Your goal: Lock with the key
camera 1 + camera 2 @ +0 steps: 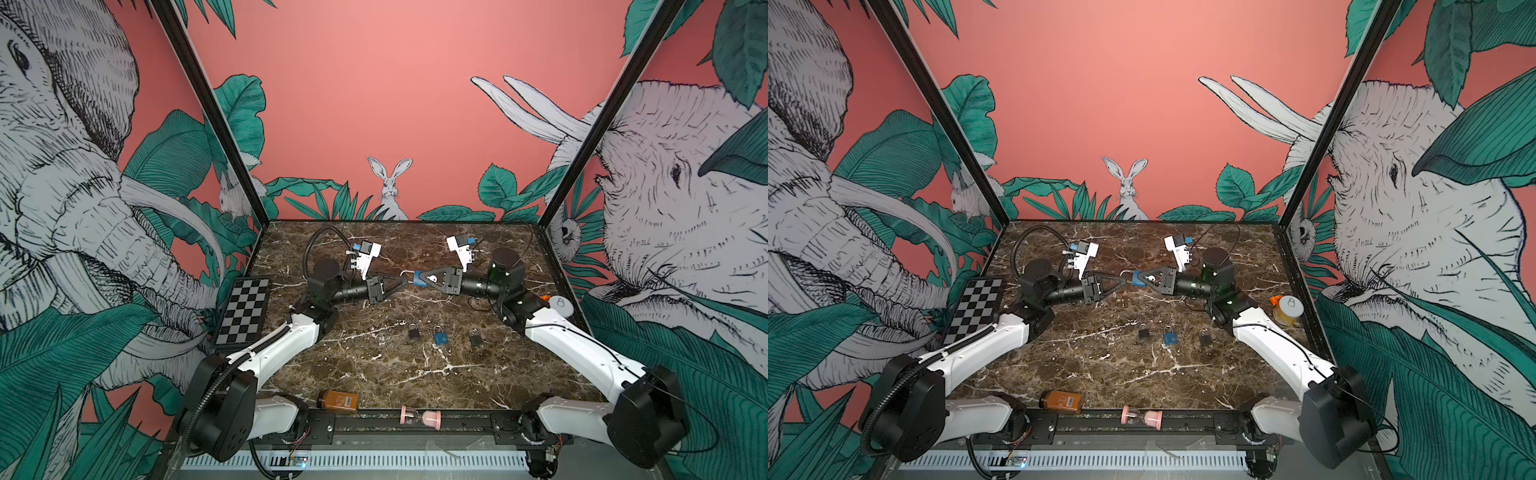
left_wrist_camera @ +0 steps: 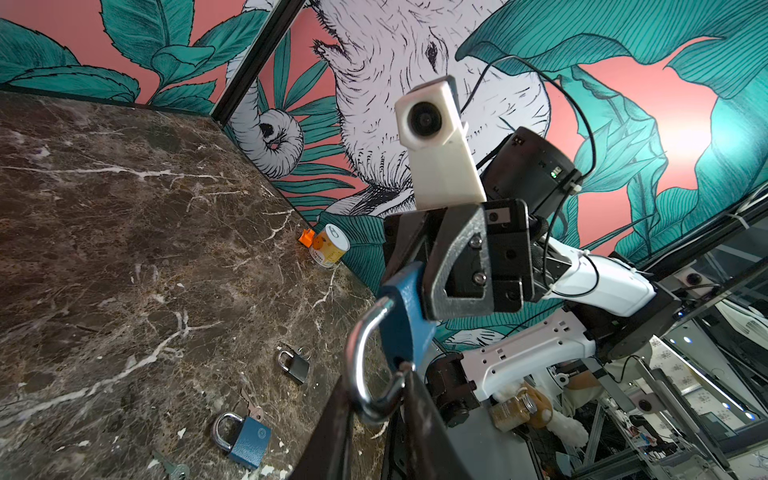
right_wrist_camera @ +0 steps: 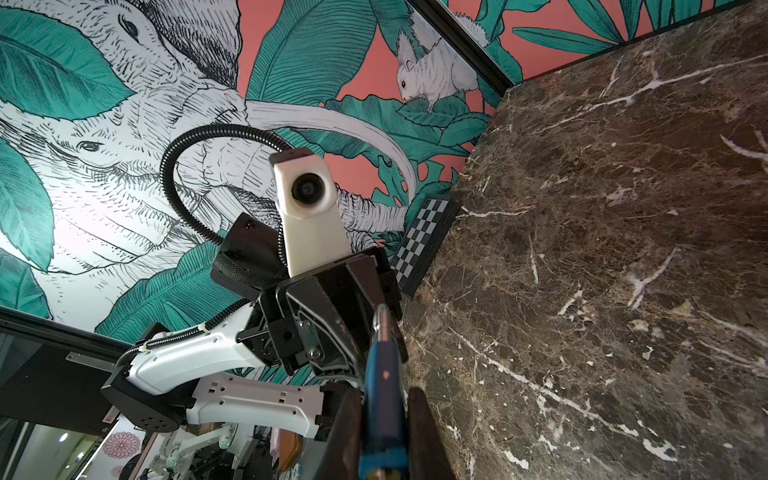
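Nearest, three spare locks (image 1: 440, 337) lie on the counter (image 1: 374, 374), and a loose key (image 2: 253, 409) rests by the blue one, but I think another key is already in the lock held up. Farther back, up in the air over the middle, the right claw (image 1: 422, 278) is clamped tight on the blue padlock (image 2: 405, 320). The left claw (image 1: 400, 282) has its fingers (image 2: 332, 428) on both sides of the silver loop (image 2: 357, 365), though I cannot tell if they squeeze it. I think this step is getting the lock ready, and next the left claw must push the silver loop shut.
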Robot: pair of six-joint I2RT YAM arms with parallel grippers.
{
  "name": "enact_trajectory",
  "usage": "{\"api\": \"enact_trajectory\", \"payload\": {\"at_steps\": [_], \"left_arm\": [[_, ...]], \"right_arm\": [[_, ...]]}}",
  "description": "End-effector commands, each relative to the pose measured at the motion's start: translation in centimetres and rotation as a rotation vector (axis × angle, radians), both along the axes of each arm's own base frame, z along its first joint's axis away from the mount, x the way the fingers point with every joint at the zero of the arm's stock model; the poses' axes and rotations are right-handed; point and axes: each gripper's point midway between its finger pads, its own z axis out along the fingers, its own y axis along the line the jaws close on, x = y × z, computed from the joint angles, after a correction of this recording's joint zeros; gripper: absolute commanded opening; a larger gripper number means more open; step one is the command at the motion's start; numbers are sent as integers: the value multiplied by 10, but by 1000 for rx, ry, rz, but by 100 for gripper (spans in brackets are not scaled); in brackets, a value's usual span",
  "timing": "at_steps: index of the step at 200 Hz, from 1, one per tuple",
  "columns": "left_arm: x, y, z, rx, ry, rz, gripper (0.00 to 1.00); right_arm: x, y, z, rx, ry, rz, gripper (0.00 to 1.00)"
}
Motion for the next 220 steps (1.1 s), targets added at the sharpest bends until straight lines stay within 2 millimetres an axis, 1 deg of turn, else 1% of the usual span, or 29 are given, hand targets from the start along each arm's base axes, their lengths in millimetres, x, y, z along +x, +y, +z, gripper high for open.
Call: {"api": "enact_trajectory", "payload": {"at_steps": [1,53,145,175,183,200,208,212,220], "left_arm": [[-10,2,20,-33,-56,-17,23],[-9,2,23,-38,-57,-14,24],[-7,2,22,-38,-52,-5,23],[-7,2,21,-35,-46,-3,19],[-6,2,20,-34,-45,-3,14],[-6,2,20,-33,-42,-1,13],[-6,2,20,-34,-42,-1,10],[-6,2,20,-33,-40,-1,6],[-5,2,19,-31,-38,1,3]], "right_arm": [[-6,-2,8,19,-57,21,0],[-11,-3,8,17,-64,32,0],[-12,-3,7,14,-65,35,0],[-12,-4,6,12,-65,34,0],[-13,-4,7,12,-67,34,0],[-13,-5,8,13,-69,33,0],[-12,-5,8,12,-71,31,0],[-12,-5,8,12,-71,31,0],[-12,-5,7,11,-71,30,0]]}}
